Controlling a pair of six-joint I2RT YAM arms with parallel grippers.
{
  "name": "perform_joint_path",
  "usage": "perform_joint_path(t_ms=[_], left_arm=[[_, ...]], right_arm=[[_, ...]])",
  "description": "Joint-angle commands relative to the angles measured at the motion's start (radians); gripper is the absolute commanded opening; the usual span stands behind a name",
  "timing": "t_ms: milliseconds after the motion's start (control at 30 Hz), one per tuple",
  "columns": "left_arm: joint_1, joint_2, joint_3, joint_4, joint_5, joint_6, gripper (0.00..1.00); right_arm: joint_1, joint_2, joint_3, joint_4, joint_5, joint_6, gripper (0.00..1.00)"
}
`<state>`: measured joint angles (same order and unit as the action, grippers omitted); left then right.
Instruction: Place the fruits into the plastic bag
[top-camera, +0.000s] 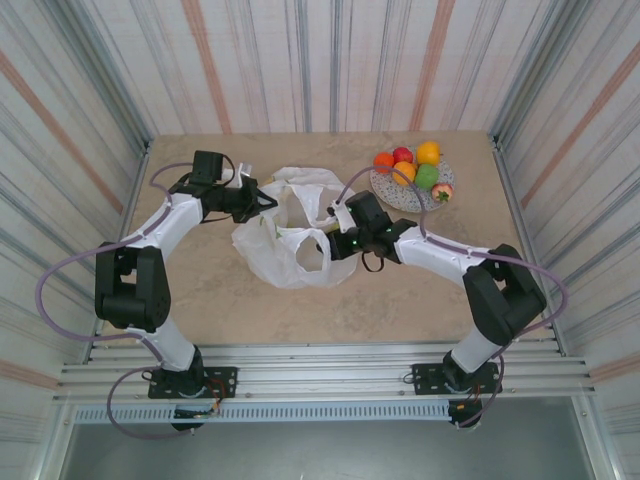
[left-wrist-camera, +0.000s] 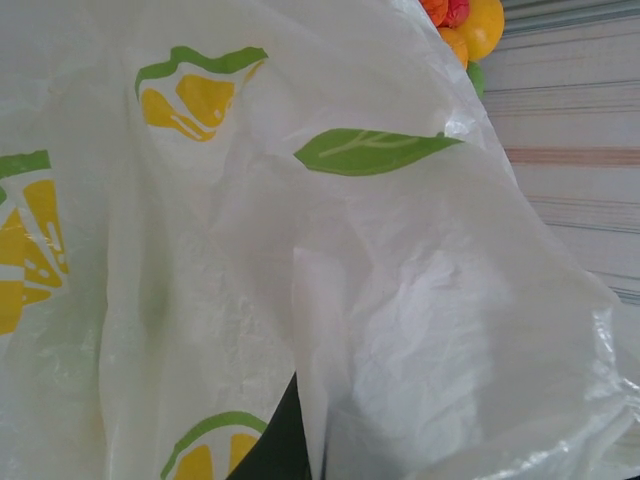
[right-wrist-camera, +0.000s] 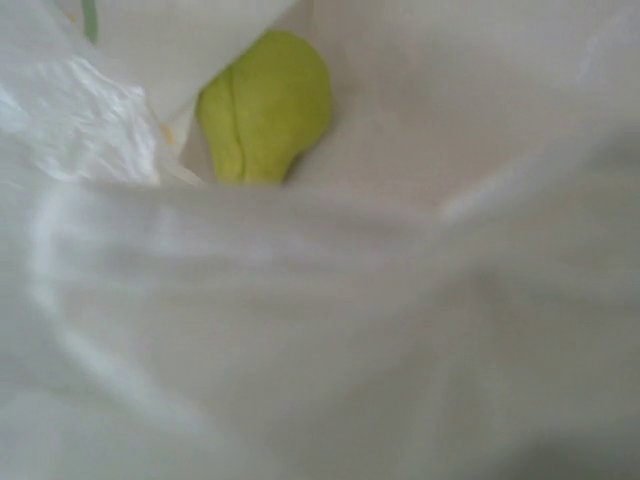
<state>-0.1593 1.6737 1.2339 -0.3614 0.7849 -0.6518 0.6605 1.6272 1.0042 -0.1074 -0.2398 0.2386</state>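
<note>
**Pear in bag, rest of fruit on plate**

L gripper (top-camera: 267, 201) is clenched on the left rim of the thin white lemon-print plastic bag (top-camera: 285, 260); the film drapes over its dark finger (left-wrist-camera: 280, 442). R gripper (top-camera: 330, 237) is pushed into the bag's right side. Its jaws are hidden by film, so can't tell if open or closed. A glossy green pear (right-wrist-camera: 265, 105) lies inside the bag, just ahead of R gripper. The other fruits (top-camera: 405, 172) are piled on a round grey speckled plate (top-camera: 400, 199), near the bag, to its right and behind it.
</note>
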Motion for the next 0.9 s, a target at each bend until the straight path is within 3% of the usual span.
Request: perform_joint_path(t_ms=[0, 100, 267, 400, 533, 867], left_arm=[[-0.012, -0.022, -0.007, 0.005, 0.028, -0.001, 0.01], [-0.018, -0.023, -0.005, 0.005, 0.031, -0.002, 0.01], [-0.031, -0.028, -0.004, 0.008, 0.04, 0.003, 0.01], [-0.043, -0.028, -0.004, 0.008, 0.046, 0.004, 0.01], [-0.044, -0.031, -0.004, 0.009, 0.044, 0.004, 0.01], [-0.034, -0.041, -0.004, 0.009, 0.042, 0.004, 0.01]], right_arm=[[0.026, 0.043, 0.03, 0.136, 0.035, 0.086, 0.56], [0.048, 0.089, 0.055, 0.202, 0.119, 0.173, 0.56], [0.081, 0.189, 0.14, 0.176, 0.332, 0.408, 0.55], [0.113, 0.265, 0.189, 0.184, 0.427, 0.533, 0.59], [0.128, 0.33, 0.245, 0.181, 0.386, 0.586, 0.61], [0.131, 0.342, 0.253, 0.251, 0.063, 0.532, 0.84]])
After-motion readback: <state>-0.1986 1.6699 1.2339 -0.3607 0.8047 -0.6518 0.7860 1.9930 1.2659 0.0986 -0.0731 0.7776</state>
